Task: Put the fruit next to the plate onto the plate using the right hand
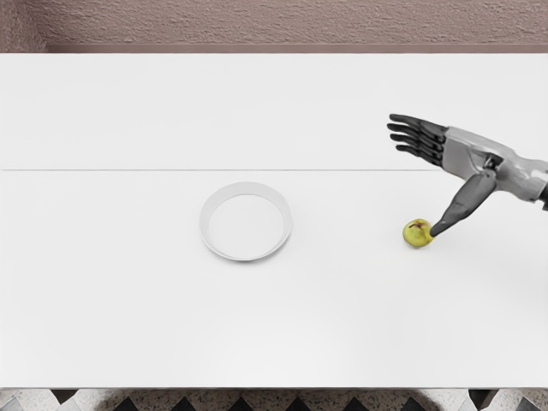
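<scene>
Right hand (445, 171) spread wide, holding nothing, thumb tip touching fruit (417, 233); fruit sits below-left of palm, plate (210, 205) well apart leftward.

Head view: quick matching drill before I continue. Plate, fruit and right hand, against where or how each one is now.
1 plate
2 fruit
3 right hand

A yellow-green, on the table, right of the plate
B open, fingers spread, thumb tip by the fruit
C white, round, mid-table

Pairs: 1-C; 2-A; 3-B
</scene>
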You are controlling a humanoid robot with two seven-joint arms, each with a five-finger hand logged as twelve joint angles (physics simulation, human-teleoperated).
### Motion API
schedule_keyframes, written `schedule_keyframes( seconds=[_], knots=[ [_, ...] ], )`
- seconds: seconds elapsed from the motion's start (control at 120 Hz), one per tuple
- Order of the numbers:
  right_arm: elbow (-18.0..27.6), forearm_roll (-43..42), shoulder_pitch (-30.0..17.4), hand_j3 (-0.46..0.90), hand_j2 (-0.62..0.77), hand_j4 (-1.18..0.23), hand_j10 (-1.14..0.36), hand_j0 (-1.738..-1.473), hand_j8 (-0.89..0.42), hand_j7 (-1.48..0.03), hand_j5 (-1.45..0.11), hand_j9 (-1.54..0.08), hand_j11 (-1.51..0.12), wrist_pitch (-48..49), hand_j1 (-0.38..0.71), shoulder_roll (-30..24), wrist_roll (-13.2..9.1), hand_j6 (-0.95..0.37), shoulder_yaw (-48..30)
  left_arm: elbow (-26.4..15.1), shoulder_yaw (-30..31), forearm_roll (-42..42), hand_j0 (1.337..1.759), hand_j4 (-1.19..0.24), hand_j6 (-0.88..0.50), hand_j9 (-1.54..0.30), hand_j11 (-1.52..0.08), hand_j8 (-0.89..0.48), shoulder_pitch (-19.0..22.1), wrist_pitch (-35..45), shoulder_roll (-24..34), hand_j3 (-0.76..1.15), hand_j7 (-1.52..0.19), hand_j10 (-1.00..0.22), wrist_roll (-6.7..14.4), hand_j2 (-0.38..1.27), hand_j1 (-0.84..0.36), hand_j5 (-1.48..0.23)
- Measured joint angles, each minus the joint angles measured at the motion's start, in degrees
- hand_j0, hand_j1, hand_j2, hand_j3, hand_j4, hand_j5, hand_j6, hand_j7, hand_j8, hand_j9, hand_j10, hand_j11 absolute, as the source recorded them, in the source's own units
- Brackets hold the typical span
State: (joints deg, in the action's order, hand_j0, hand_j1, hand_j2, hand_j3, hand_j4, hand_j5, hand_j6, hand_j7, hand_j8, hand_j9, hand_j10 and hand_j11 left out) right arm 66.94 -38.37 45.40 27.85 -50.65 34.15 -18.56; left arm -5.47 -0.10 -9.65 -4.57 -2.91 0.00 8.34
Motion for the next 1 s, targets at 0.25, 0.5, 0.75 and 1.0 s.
schedule_keyframes(
  seconds=[0.25, 0.5, 0.75, 1.0],
  knots=[
    [-0.93, -1.16, -4.94, 0.00, 0.00, -0.03, -0.03, -1.658, -0.03, -0.03, -0.03, -0.03, -0.03, -5.23, -0.32, 0.32, 0.78, -0.03, 0.10, 0.00, 0.00, -0.01, 1.658, -0.02, -0.02, -0.03, -0.03, -0.02, 0.00, 0.00, 0.00, 0.00, -0.03, -0.02, 0.00, 0.00, 0.32, -0.03],
    [-3.14, -1.07, -7.43, 0.00, -0.01, -0.06, -0.06, -1.658, -0.06, -0.08, -0.08, -0.08, -0.08, -8.50, -0.28, 1.55, 0.85, -0.06, 0.05, 0.01, 0.00, -0.02, 1.658, -0.02, -0.02, -0.03, -0.03, -0.02, 0.00, -0.01, 0.00, 0.00, -0.03, -0.02, 0.00, 0.00, 0.32, -0.03],
    [-8.09, -1.35, -8.37, 0.00, -0.01, -0.08, -0.08, -1.658, -0.08, -0.11, -0.11, -0.11, -0.11, -9.56, -0.25, 4.89, 0.85, -0.09, 0.12, 0.00, 0.00, -0.01, 1.658, -0.02, -0.02, -0.03, -0.03, -0.02, 0.00, 0.00, 0.00, 0.00, -0.03, -0.02, 0.00, 0.00, 0.32, -0.03],
    [-9.82, -1.86, -9.00, 0.00, -0.02, -0.15, -0.15, -1.658, -0.15, -0.19, -0.19, -0.19, -0.19, -9.66, -0.18, 5.87, 0.85, -0.15, 0.75, -0.01, 0.00, 0.00, 1.658, -0.02, -0.02, -0.03, -0.03, -0.02, 0.00, 0.00, 0.00, 0.00, -0.03, -0.02, 0.00, 0.00, 0.32, -0.03]
  ],
)
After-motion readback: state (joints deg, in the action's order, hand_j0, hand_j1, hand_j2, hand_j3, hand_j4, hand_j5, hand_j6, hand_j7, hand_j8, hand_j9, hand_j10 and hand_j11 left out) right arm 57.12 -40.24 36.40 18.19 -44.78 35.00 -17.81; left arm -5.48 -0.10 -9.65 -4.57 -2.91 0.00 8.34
